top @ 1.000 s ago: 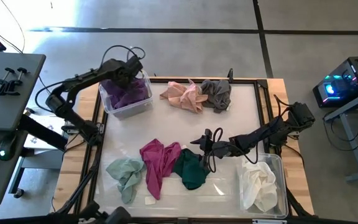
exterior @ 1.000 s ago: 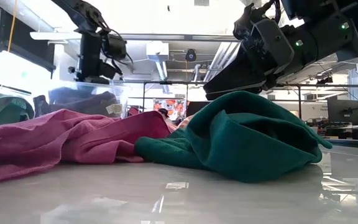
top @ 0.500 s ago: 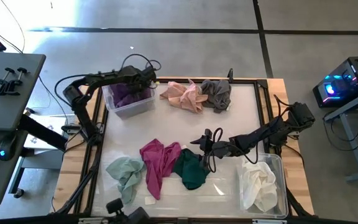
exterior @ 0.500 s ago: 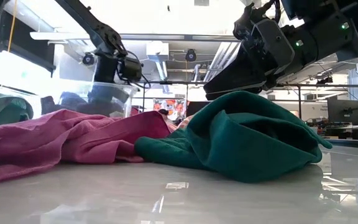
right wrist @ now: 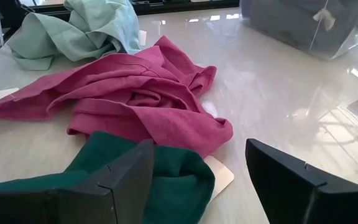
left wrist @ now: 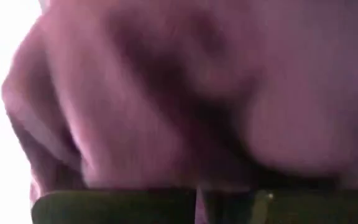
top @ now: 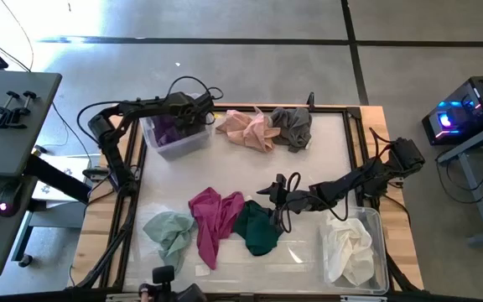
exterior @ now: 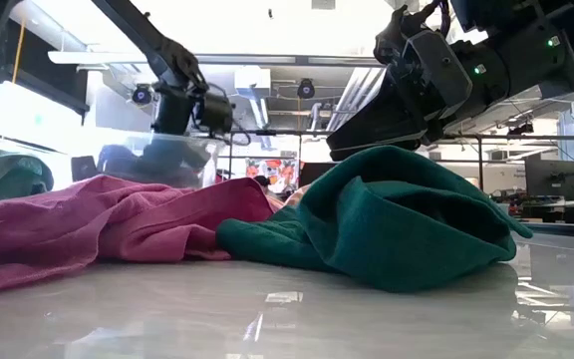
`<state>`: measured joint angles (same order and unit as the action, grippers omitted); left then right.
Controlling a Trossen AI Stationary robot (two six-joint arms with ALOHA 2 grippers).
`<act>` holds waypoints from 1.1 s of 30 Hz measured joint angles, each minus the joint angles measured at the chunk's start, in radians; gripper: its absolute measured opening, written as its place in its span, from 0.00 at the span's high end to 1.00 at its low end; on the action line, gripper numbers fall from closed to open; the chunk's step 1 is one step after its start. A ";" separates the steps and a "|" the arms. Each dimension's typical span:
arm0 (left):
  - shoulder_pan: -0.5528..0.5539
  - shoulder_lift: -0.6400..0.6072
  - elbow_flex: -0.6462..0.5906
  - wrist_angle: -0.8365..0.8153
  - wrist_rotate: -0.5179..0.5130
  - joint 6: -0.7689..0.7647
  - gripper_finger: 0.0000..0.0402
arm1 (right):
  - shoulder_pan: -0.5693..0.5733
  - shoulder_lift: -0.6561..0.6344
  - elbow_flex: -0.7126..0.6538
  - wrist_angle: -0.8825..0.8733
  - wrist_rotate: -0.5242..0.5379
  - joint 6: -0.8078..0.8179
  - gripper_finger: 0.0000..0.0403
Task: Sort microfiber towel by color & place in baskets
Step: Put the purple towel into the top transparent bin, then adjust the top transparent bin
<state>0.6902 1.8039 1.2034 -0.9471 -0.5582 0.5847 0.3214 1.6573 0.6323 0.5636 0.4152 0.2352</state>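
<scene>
A: Towels first, starting at the right gripper (right wrist: pixel 194 180). What is it doing?

B: It hangs with its fingers spread apart just over the dark green towel (top: pixel 257 228), near the table's front edge, gripping nothing. The magenta towel (top: pixel 212 216) lies touching the green one, and the pale mint towel (top: pixel 169 232) lies beside that.

A: And the left gripper (top: pixel 196 103)?

B: It is at the rim of the small squarish basket (top: pixel 168 149), over the purple towel (top: pixel 174 127) inside. Its wrist camera shows purple cloth pressed close, and its fingers are shut.

A: How far along is the sorting?

B: Roughly a third, I judge. The purple one is in the small basket and a white towel (top: pixel 348 248) is in the larger basket (top: pixel 382 243). Five remain loose: green, magenta and mint in front, the pink towel (top: pixel 246 128) and grey towel (top: pixel 292 126) touching at the back
</scene>
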 joint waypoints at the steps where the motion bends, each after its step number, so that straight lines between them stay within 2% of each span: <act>1: -0.010 -0.018 0.000 0.000 0.000 0.000 1.00 | 0.000 0.000 0.000 0.000 0.000 0.000 0.38; 7: -0.097 -0.164 0.000 -0.025 -0.040 -0.016 1.00 | -0.001 0.000 0.000 0.001 0.000 -0.008 0.38; 10: -0.153 -0.257 0.000 -0.041 -0.085 -0.108 1.00 | -0.001 0.000 0.000 0.001 0.000 -0.008 0.38; 13: -0.216 -0.357 0.001 -0.049 -0.083 -0.247 1.00 | -0.001 0.000 0.000 0.002 0.000 -0.009 0.38; 16: -0.292 -0.450 0.001 -0.056 -0.022 -0.394 1.00 | -0.001 0.000 0.000 0.005 0.000 -0.011 0.38; 20: -0.405 -0.541 0.002 -0.052 0.139 -0.594 1.00 | -0.001 0.000 0.000 0.011 0.000 -0.011 0.38; 22: -0.463 -0.558 0.002 -0.050 0.211 -0.670 1.00 | -0.001 0.000 0.000 0.013 0.000 -0.011 0.38; 24: -0.522 -0.559 0.002 -0.055 0.234 -0.717 1.00 | -0.001 0.000 0.000 0.015 0.000 -0.009 0.38; 29: -0.609 -0.558 -0.100 -0.048 0.234 -0.776 1.00 | 0.000 0.000 0.000 0.015 0.000 -0.003 0.38; 33: -0.615 -0.558 -0.243 -0.046 0.151 -0.852 1.00 | 0.000 0.000 0.000 0.016 0.000 -0.003 0.38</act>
<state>0.0756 1.2457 0.9605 -0.9932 -0.4068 -0.2675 0.3214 1.6573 0.6323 0.5798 0.4156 0.2318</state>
